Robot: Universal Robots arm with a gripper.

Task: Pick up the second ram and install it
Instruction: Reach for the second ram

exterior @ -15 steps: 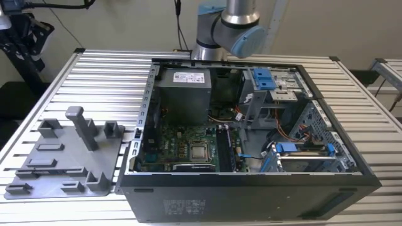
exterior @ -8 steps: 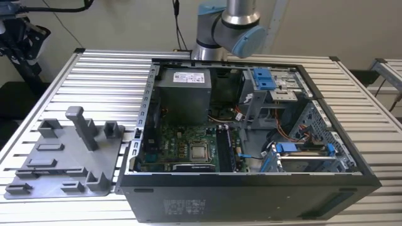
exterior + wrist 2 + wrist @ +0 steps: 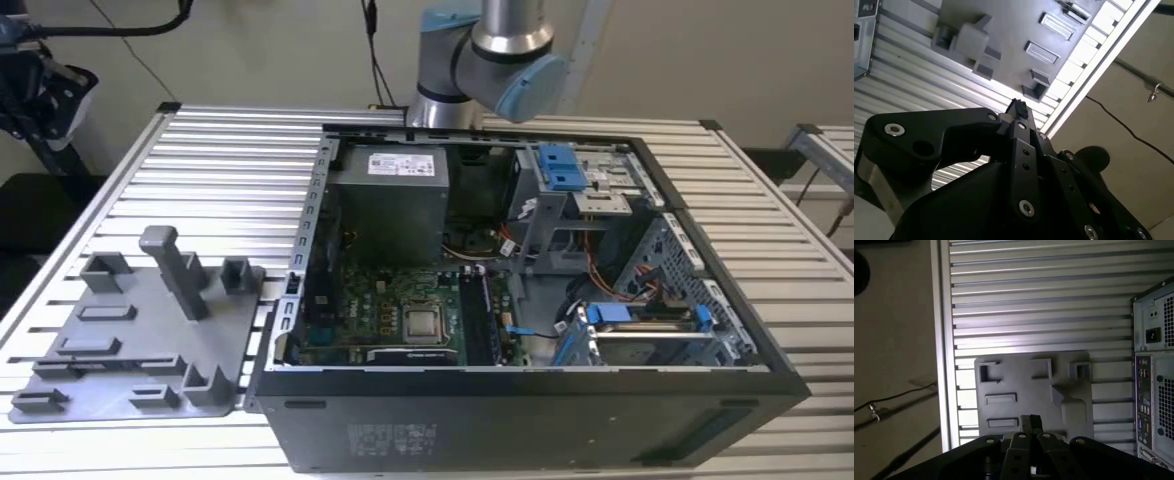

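Grey tray [image 3: 134,340]: plastic, with upright holders, sitting on the slatted metal table [image 3: 227,170] by the edge on the exterior view's left, near the front corner. It's just beside the case.
Case [image 3: 534,420]: dark PC tower lying on its side with the panel off, taking up the middle of the table and reaching toward the edge on the exterior view's right.
Board [image 3: 360,300]: green, flat in the bottom of the case, with the silver square chip [image 3: 423,323] on it.
Ram [image 3: 477,318]: as far as I can make out, it's the dark narrow stick standing on edge in the tray's holders.
Arm [image 3: 487,60]: your arm comes up from the far edge of the table, behind the case.
Gripper [image 3: 1030,421]: in both wrist views it hangs over the tray [image 3: 1029,390], apart from it and nowhere near the slots.
Pincer: narrow. In the second wrist view the black tips [image 3: 1018,106] look pinched together, with the tray's holders [image 3: 979,55] behind them.
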